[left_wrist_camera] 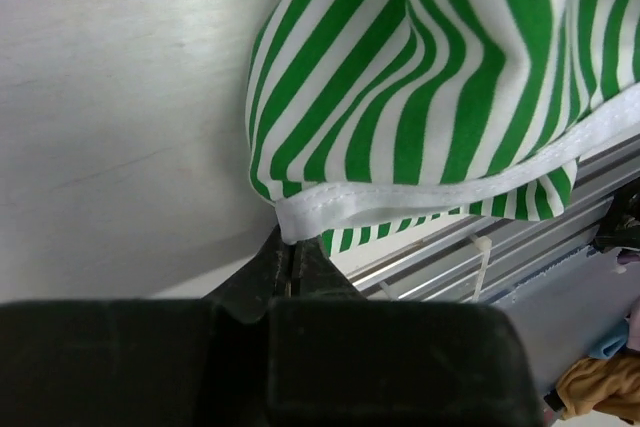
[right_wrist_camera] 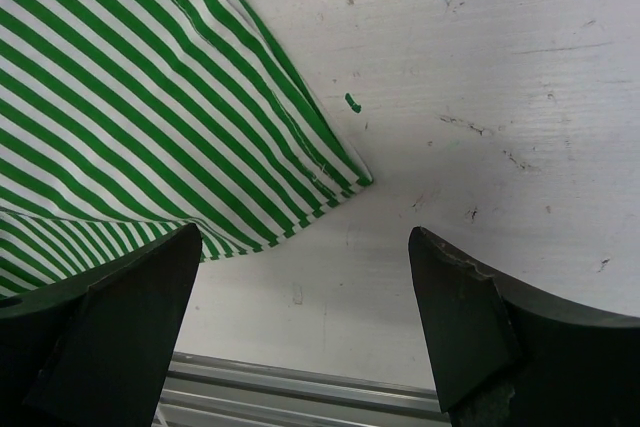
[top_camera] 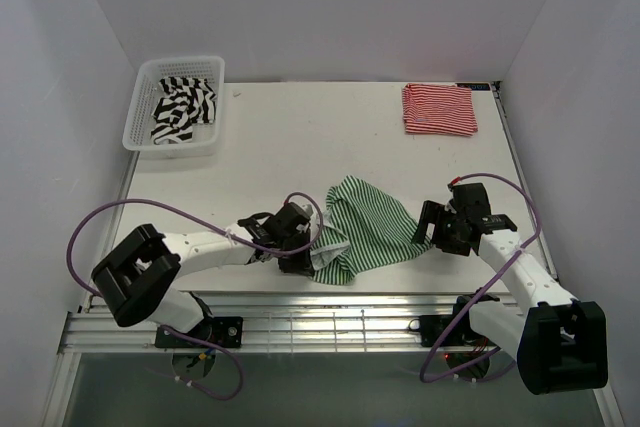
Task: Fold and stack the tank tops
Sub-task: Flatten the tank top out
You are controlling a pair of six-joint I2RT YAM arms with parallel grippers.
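- Green-and-white tank top (top_camera: 372,229) lies rumpled on the bench (top_camera: 290,137), lower centre of the top view, near the front edge.
- Left jaws: closed together, pinching its white hem (left_wrist_camera: 420,192) at the lower-left edge.
- Right jaws: wide apart, just beside its right corner, over bare bench.
- Red-and-white tank top (top_camera: 438,109): folded, upper right.
- Black-and-white tank top (top_camera: 183,110): crumpled inside the white basket (top_camera: 180,62), upper left.

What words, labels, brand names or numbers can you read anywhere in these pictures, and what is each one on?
No readable text in any view.
The green-and-white tank top, red-and-white tank top and black-and-white tank top show only stripes, with no tag or print.
The white basket and the table carry no legible marking, only scuffs on the table.
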